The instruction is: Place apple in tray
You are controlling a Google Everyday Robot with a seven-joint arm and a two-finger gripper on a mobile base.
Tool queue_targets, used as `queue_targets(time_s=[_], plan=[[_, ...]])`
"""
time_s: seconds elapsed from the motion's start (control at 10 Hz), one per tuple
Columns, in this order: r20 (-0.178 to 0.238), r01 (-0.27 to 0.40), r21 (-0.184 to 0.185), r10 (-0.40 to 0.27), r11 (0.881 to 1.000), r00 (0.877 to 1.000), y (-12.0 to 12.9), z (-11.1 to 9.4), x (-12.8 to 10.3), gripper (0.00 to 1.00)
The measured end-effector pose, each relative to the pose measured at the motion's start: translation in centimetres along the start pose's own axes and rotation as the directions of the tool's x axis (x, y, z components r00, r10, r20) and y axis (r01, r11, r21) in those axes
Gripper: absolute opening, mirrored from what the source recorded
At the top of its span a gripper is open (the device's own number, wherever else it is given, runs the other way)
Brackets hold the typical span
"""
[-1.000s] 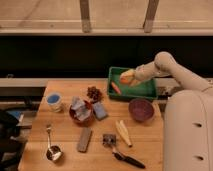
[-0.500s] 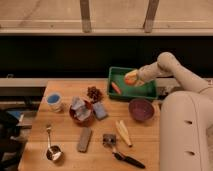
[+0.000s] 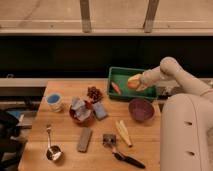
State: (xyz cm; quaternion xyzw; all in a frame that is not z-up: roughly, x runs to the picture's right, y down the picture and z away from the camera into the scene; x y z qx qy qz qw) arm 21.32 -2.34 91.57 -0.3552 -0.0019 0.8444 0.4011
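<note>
Gripper (image 3: pixel 136 82) opening around the apple (image 3: pixel 133 82), over the right half of the tray (image 3: pixel 121 75), inside its rim line (whether touching the floor cannot be told). Slim orange carrot-like piece (image 3: pixel 116 88) lying in the tray's left half, just beside the apple. Tray set at the back right of the counter (image 3: pixel 70 157). Purple bowl (image 3: pixel 141 109) just in front of the tray. Blue cup (image 3: pixel 54 101) well to the tray's left, near the counter's left edge.
</note>
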Motion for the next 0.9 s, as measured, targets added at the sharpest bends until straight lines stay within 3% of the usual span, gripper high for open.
queue_targets(time_s=[0.4, 0.9], plan=[[-0.028, -0.039, -0.014, 0.038, 0.999, 0.999, -1.7, 1.2, 0.4, 0.73], [-0.033, -0.043, -0.016, 0.042, 0.999, 0.999, -1.7, 1.2, 0.5, 0.73]])
